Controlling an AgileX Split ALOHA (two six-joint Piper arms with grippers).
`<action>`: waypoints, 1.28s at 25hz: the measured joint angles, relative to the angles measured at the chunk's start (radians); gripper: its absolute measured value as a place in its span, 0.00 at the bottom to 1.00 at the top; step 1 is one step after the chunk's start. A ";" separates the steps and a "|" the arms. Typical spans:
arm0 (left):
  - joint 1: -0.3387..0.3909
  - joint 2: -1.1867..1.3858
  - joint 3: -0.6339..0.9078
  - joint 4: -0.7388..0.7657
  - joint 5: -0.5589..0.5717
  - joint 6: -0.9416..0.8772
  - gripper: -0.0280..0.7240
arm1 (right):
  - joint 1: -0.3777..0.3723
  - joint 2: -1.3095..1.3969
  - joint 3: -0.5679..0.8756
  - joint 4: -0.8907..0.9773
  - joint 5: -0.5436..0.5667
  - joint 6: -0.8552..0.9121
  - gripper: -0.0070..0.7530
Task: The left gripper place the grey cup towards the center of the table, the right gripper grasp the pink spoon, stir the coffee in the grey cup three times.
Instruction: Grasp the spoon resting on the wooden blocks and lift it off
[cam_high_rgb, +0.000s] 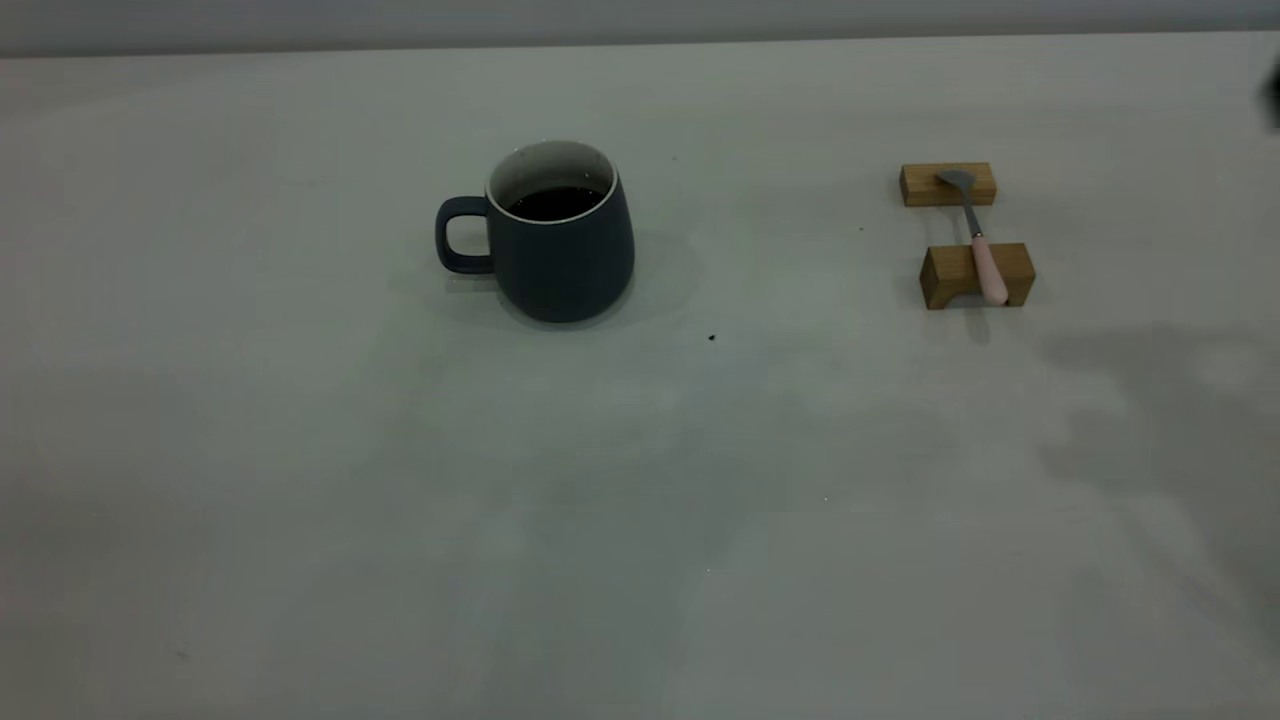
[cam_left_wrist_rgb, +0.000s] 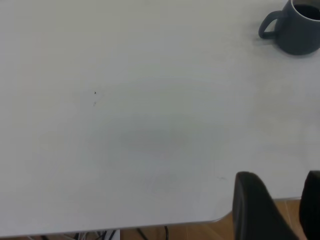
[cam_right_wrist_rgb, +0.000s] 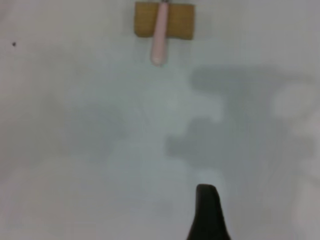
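grey cup (cam_high_rgb: 560, 240) with coffee (cam_high_rgb: 555, 203) stands mid-bench, already placed; pink spoon (cam_high_rgb: 985, 262) rests across two wooden blocks (cam_high_rgb: 975, 275), well apart. left tool (cam_left_wrist_rgb: 272, 212) looks spread; right tool (cam_right_wrist_rgb: 207, 215) unclear. grasping the spoon and stirring remain to do.

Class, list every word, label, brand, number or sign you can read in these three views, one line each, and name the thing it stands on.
None: no readable text in any view.
The grey cup is plain, with no print on the side that shows.
The pink spoon and the two wooden blocks carry no marks.
The table shows only tiny dark specks, not characters.
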 joint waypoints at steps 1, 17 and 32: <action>0.000 0.000 0.000 0.000 0.000 0.000 0.43 | 0.008 0.066 -0.031 0.002 -0.011 -0.001 0.81; 0.000 0.000 0.000 0.000 0.000 0.000 0.43 | 0.060 0.578 -0.350 0.022 -0.052 -0.052 0.80; 0.000 0.000 0.000 0.000 0.000 0.000 0.43 | 0.100 0.714 -0.445 0.092 -0.077 -0.119 0.79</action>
